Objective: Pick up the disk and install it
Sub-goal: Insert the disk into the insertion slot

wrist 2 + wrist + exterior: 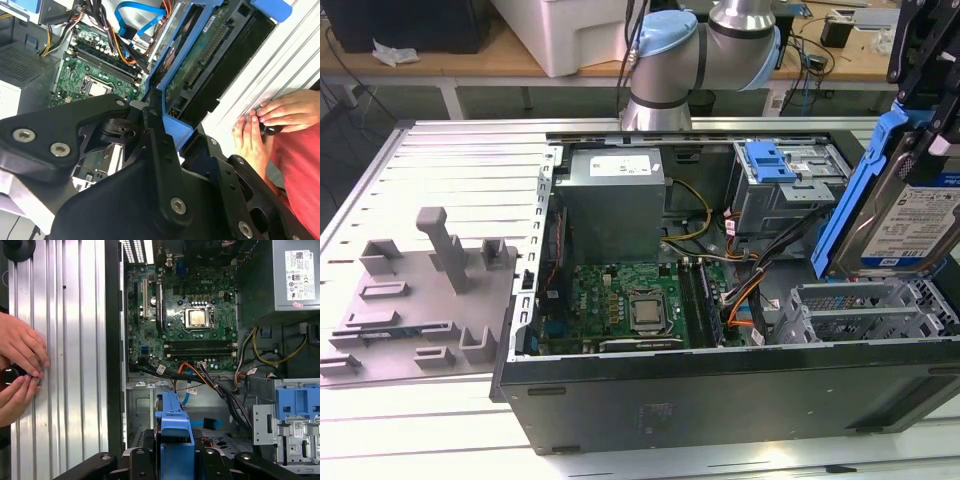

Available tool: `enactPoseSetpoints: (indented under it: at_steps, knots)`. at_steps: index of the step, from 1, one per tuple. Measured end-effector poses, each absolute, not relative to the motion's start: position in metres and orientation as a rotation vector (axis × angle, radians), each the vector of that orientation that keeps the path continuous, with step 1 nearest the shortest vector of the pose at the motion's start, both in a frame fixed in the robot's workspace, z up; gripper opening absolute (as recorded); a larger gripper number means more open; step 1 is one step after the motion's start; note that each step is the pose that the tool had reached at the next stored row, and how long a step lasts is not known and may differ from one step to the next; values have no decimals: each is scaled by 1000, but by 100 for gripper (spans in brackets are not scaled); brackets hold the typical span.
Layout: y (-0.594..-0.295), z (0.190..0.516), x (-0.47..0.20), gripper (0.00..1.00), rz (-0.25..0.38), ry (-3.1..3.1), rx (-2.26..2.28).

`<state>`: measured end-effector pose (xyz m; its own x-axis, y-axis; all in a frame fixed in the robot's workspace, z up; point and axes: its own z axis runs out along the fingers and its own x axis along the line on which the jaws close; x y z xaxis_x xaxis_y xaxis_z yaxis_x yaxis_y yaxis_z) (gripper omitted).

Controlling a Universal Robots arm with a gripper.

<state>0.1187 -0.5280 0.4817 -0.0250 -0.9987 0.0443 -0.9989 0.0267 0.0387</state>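
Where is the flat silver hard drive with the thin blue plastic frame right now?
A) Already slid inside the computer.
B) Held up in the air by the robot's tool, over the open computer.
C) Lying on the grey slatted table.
B: the flat silver hard drive in its thin blue plastic frame hangs tilted in the tool, above the open black computer case.

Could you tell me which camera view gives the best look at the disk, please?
The exterior view: the disk shows its labelled face and blue carrier, held tilted above the open computer case. The second wrist view shows its circuit-board underside close up; the first wrist view catches the carrier's blue end, edge-on.
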Motion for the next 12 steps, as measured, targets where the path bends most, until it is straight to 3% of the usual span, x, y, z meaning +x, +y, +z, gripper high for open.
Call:
enactPoseSetpoints:
  at_steps: [12]
  knots:
    - [-527,477,119,36,6,-2190,2170]
